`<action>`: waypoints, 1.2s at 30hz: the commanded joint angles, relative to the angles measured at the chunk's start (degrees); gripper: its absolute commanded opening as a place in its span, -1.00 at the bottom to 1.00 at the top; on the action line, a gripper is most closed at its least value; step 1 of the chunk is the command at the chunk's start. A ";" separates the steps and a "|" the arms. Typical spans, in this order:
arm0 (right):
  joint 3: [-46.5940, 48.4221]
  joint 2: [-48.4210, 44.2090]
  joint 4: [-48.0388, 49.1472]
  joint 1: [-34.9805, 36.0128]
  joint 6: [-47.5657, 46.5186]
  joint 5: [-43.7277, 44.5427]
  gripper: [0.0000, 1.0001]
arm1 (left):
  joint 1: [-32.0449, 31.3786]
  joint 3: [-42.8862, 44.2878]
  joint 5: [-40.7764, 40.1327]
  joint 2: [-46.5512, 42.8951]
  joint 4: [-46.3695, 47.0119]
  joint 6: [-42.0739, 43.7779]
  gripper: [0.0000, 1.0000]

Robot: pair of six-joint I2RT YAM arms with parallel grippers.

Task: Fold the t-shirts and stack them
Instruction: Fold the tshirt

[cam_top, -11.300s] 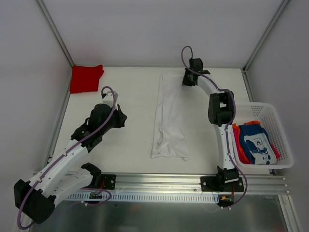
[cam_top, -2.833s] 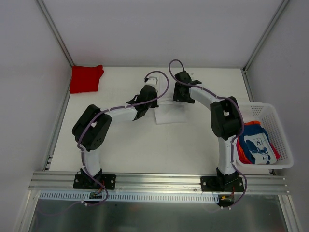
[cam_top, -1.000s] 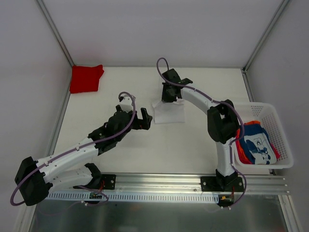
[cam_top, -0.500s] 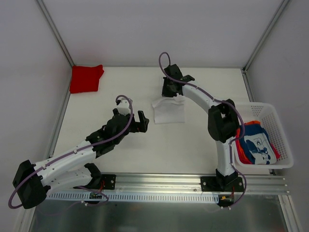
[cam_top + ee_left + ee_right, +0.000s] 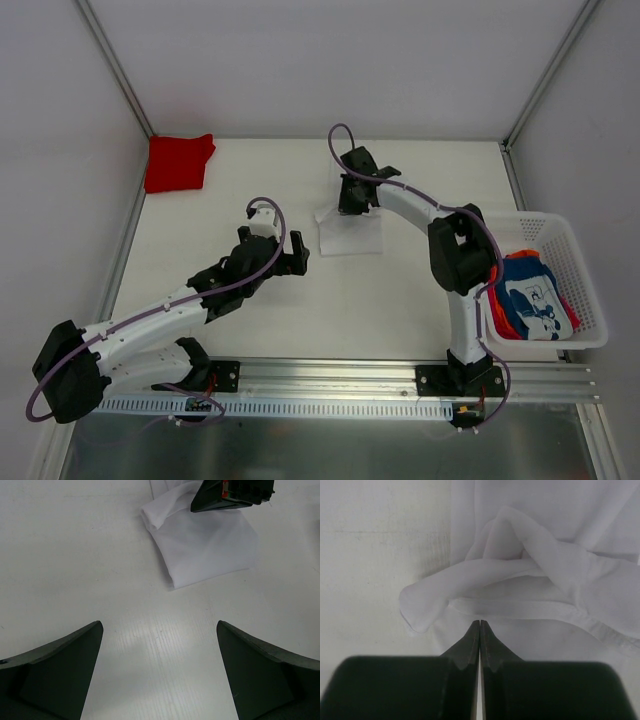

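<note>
A white t-shirt [image 5: 352, 234] lies folded into a small rectangle at mid-table, with a loose rolled sleeve at its far left corner [image 5: 470, 575]. My right gripper [image 5: 347, 207] is shut, its tips [image 5: 480, 623] resting over the cloth at that far edge; nothing shows between the fingers. My left gripper [image 5: 291, 258] stands wide open over bare table just left of and nearer than the shirt [image 5: 205, 545], with nothing between its fingers [image 5: 75, 650]. A folded red t-shirt [image 5: 178, 162] lies at the far left corner. A blue printed t-shirt [image 5: 532, 292] and an orange-red one [image 5: 496, 300] sit in the basket.
A white mesh basket [image 5: 545, 216] stands at the right table edge. Metal frame posts rise at the far corners, and a rail runs along the near edge by the arm bases. The right gripper's black body [image 5: 232, 492] shows at the top of the left wrist view.
The white t-shirt, earlier spread long, is now a small folded rectangle. Over the last second my left gripper drew back slightly toward the near side; my right gripper shifted a little above the shirt's far edge.
</note>
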 commanded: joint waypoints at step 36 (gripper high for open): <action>37.56 13.13 2.91 -16.39 -5.98 -7.73 0.32 | -1.78 -1.30 -1.14 1.24 0.93 -1.27 0.98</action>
